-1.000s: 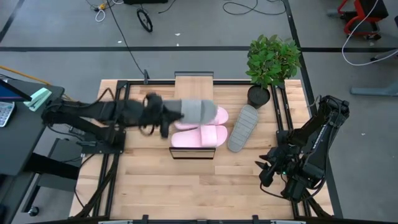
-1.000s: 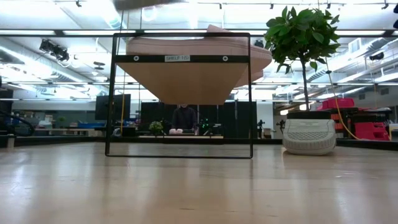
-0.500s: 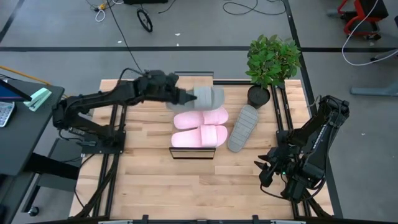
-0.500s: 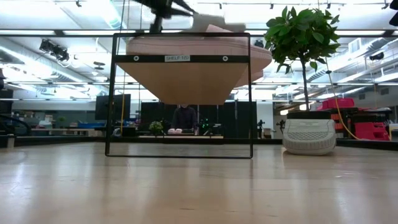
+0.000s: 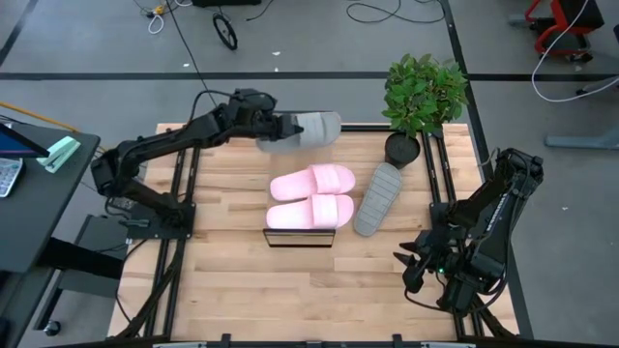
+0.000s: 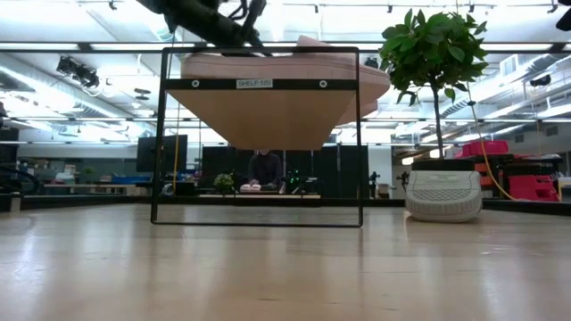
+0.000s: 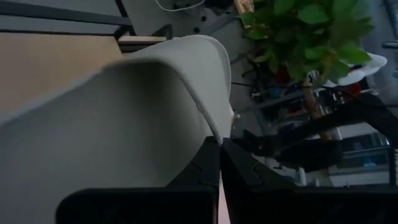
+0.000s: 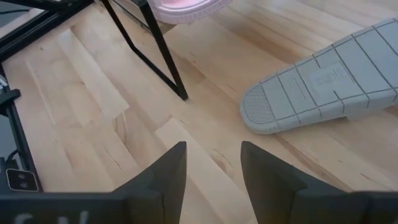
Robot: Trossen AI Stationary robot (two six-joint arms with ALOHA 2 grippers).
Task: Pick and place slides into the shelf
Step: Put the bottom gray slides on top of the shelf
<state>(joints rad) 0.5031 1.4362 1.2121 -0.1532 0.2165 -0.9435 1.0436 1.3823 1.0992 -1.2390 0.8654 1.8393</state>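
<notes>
My left gripper [image 5: 282, 128] is shut on a grey slide [image 5: 315, 127] and holds it in the air over the far end of the shelf [image 5: 300, 239]. In the left wrist view this slide [image 7: 124, 106] fills the left part of the picture. Two pale pink slides [image 5: 312, 181] [image 5: 309, 213] lie side by side on the shelf top. A second grey slide [image 5: 377, 198] lies sole up on the table, right of the shelf. My right gripper [image 5: 416, 266] waits open near the table's right edge, above bare wood. My left gripper holds the grey slide by the edge of its strap, pinched between the two shut fingers [image 7: 211, 162]. The fingers come nearly level from the table's left. The slide sticks out beyond them toward the right, lifted clear of the shelf and the pink slides.
A potted plant [image 5: 422, 95] stands at the table's far right corner, just right of the held slide. The sole-up grey slide [image 8: 323, 84] lies in front of my right gripper [image 8: 208, 171]. Black frame rails [image 5: 435, 174] run along the table's sides.
My left gripper has carried the grey slide from over the pink slides toward the table's far edge and a little right, rolling its wrist as it went. The slide stays lifted clear and now hangs over the shelf's far end.
</notes>
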